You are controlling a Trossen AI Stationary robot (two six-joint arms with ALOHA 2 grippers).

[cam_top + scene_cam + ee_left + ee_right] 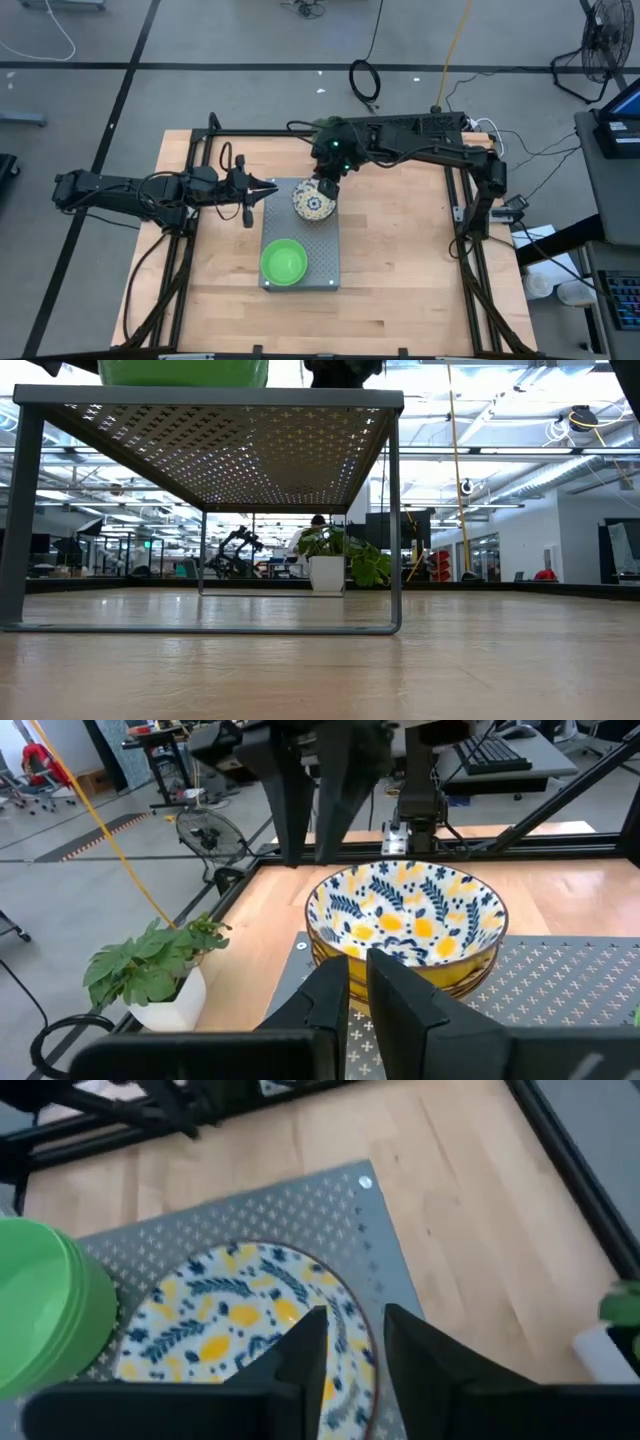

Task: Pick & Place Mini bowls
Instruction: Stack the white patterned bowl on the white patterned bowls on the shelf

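A stack of cream bowls with blue-and-yellow flowers (314, 203) (405, 915) (235, 1330) rests on the far part of the grey perforated tray (322, 255). A bright green bowl stack (283, 262) (45, 1315) sits on the tray's near part. My right gripper (326, 186) (356, 1350) hangs over the floral stack, open, with one finger over the bowl's inside and the other outside its rim. My left gripper (270, 190) (358, 982) is slightly open, level, just left of the tray's far left corner, pointing at the floral stack. My right gripper comes from above, its fingers (308, 1348) on either side of the top floral bowl's rim (365, 1380). I cannot tell whether they touch it. The bowl sits on the stack on the tray.
A small leafy plant in a white pot (150, 970) (335, 560) stands on the table beyond the tray's far edge, close to the right arm. The tray is raised on thin legs (395, 520). Bare wood lies to the right (400, 250) and near side of the tray.
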